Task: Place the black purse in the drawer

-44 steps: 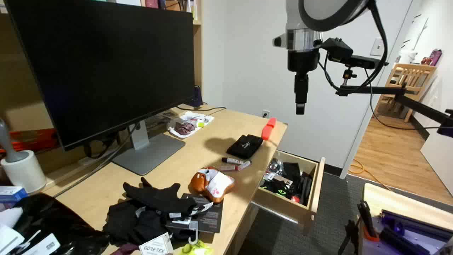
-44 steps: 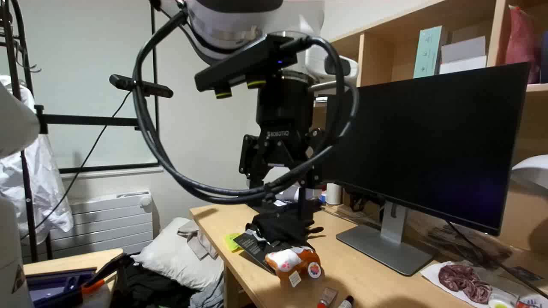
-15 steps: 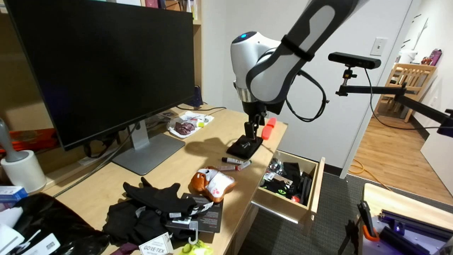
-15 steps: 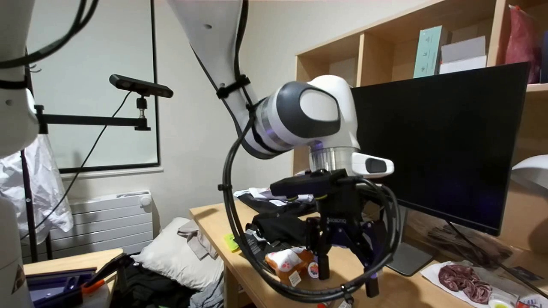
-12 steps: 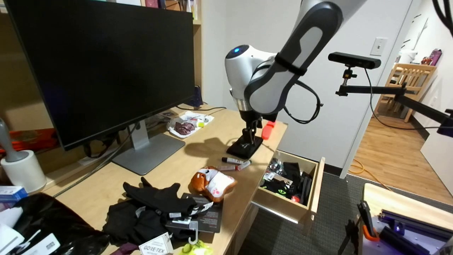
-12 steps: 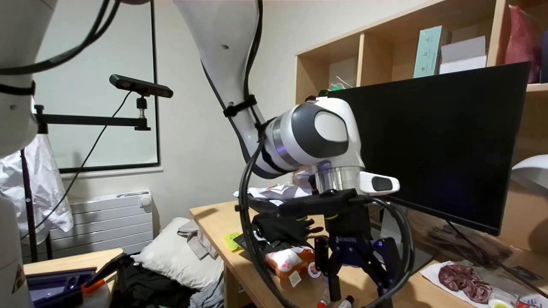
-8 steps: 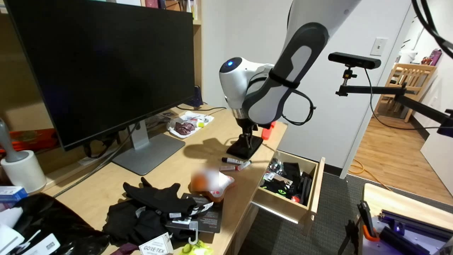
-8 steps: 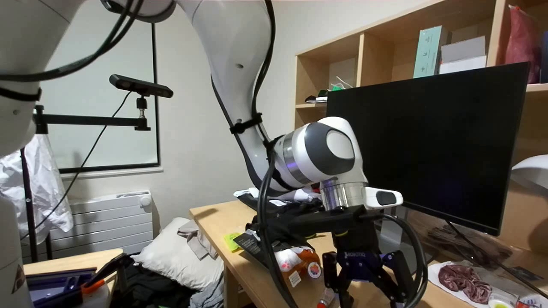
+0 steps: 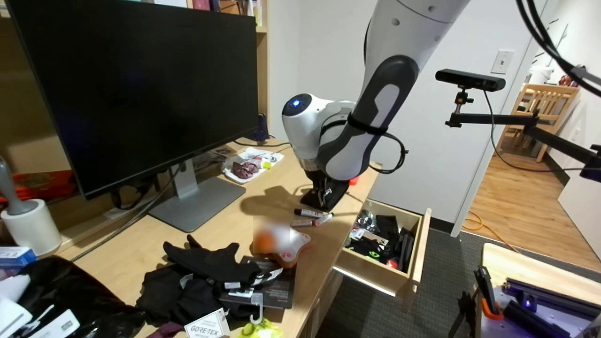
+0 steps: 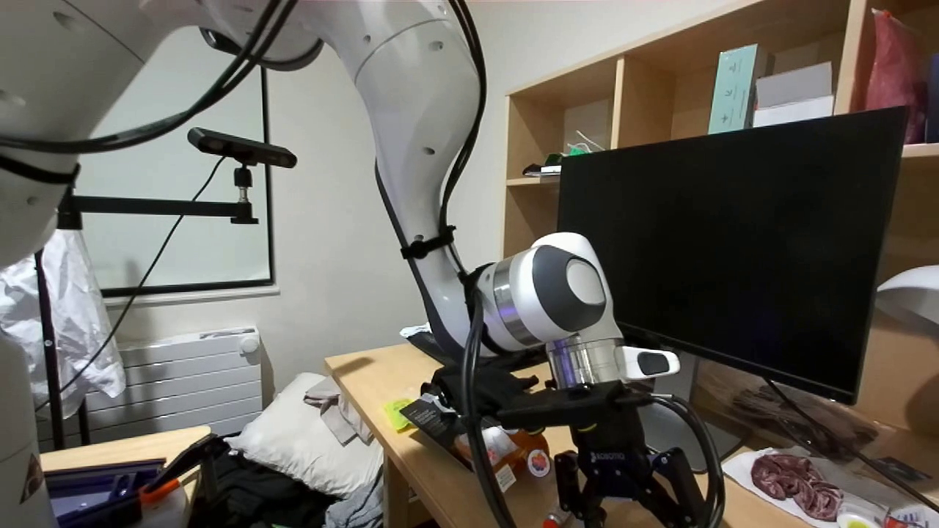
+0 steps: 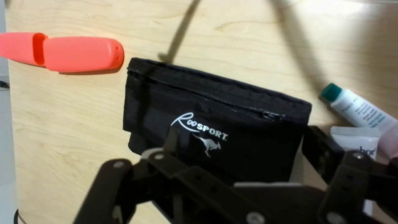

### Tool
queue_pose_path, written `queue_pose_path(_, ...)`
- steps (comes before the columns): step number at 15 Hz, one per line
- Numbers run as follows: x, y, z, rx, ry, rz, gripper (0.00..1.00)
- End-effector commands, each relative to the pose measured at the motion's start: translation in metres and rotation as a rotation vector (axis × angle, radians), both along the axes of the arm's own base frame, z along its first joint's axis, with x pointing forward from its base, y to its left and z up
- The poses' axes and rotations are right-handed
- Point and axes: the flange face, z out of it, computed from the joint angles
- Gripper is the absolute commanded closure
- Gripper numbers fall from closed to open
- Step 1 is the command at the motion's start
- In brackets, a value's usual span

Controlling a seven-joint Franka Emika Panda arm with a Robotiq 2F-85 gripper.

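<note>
Purse [image 11: 239, 124] lies on the desk [image 11: 77, 102] beneath the fingers [image 11: 321, 154], long axis running roughly from one to the other. They stand wide apart, grasping nothing: one over the purse's face, one at its end. Contact cannot be told.

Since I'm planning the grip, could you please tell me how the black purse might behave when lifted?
The black purse looks like zippered fabric, so it may sag. It appears slim, so probably light. Lying flat, it likely won't roll.
</note>
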Motion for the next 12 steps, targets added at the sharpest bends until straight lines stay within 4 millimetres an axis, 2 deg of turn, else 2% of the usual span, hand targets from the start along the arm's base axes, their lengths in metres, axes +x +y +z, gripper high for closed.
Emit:
queue_pose_path(1, 0.006, 0.001, -0.008, -0.038, -0.057, 0.03, 0.0)
queue_pose_path(9, -0.001, 0.011, -0.029, -0.064, -0.11, 0.075, 0.0)
queue_pose_path(10, -0.001, 0.011, -0.03, -0.07, -0.118, 0.078, 0.19)
queue_pose_path(12, -0.003, 0.011, -0.029, -0.08, -0.12, 0.079, 0.32)
